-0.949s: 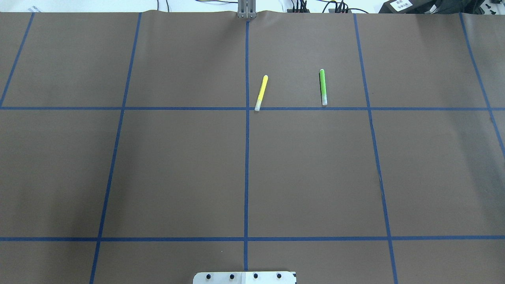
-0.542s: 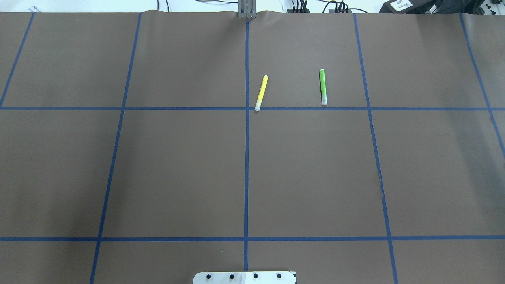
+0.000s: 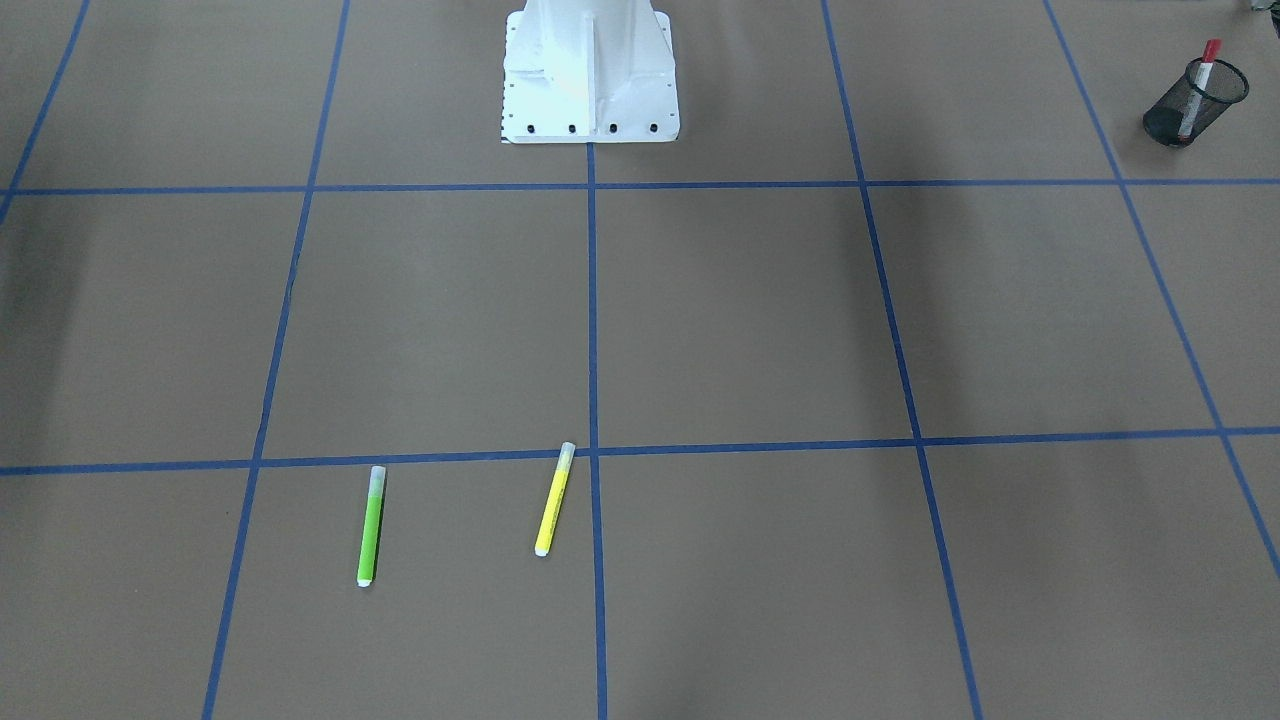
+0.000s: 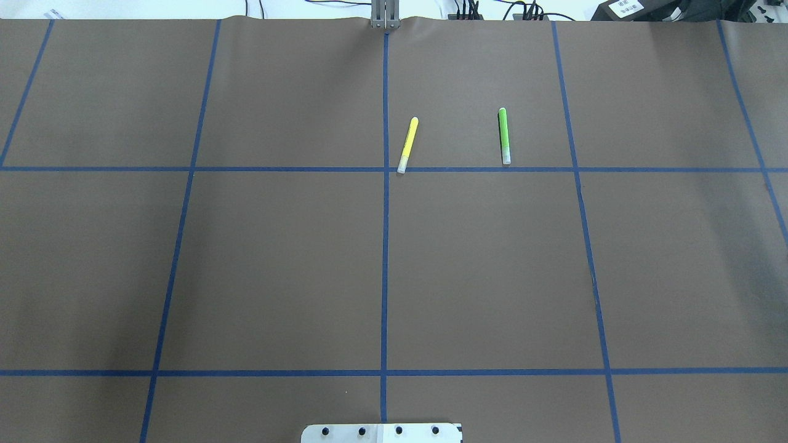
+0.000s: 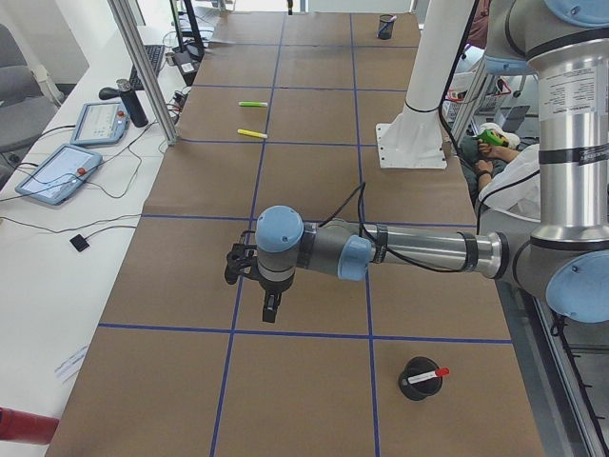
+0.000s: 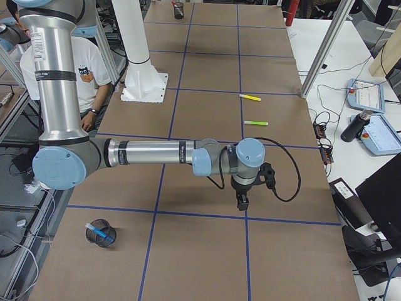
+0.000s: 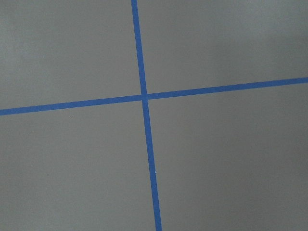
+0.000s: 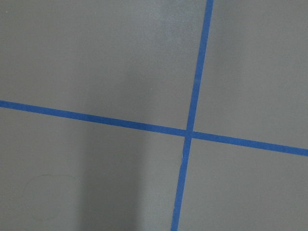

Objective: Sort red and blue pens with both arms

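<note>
The red pen, white-barrelled with a red cap, stands in a black mesh cup at the table's corner on my left side; the exterior left view shows the same red pen sticking out of that cup. In the exterior right view the blue pen lies inside another mesh cup. My left gripper hangs over the brown mat, seen only from the left side, and I cannot tell whether it is open or shut. Likewise my right gripper appears only from the right side. Both wrist views show only tape lines.
A yellow marker and a green marker lie on the far half of the brown mat, apart from each other. The white robot base stands at the near edge. A seated person is behind the robot.
</note>
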Available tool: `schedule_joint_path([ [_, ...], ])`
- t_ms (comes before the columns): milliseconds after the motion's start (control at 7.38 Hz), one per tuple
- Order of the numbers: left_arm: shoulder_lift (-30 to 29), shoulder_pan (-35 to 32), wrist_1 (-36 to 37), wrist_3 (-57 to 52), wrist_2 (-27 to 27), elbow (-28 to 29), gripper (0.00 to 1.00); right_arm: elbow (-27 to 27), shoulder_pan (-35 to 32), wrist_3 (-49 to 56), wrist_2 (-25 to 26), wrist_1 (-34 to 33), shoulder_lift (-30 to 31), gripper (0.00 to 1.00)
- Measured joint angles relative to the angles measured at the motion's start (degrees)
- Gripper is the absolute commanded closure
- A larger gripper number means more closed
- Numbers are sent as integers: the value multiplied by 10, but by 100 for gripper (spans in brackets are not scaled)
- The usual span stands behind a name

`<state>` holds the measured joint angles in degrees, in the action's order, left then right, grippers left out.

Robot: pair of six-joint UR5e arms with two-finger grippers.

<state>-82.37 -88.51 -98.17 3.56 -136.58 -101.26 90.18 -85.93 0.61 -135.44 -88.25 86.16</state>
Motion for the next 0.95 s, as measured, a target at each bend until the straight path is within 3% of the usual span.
schedule_joint_path([
  [407,0,1,-1,0,0,5,0,47,7,-12,2,-41,25,0],
  [949,0,1,-5,-1,-4,6,0,60,8,-14,8,-43,37,0],
])
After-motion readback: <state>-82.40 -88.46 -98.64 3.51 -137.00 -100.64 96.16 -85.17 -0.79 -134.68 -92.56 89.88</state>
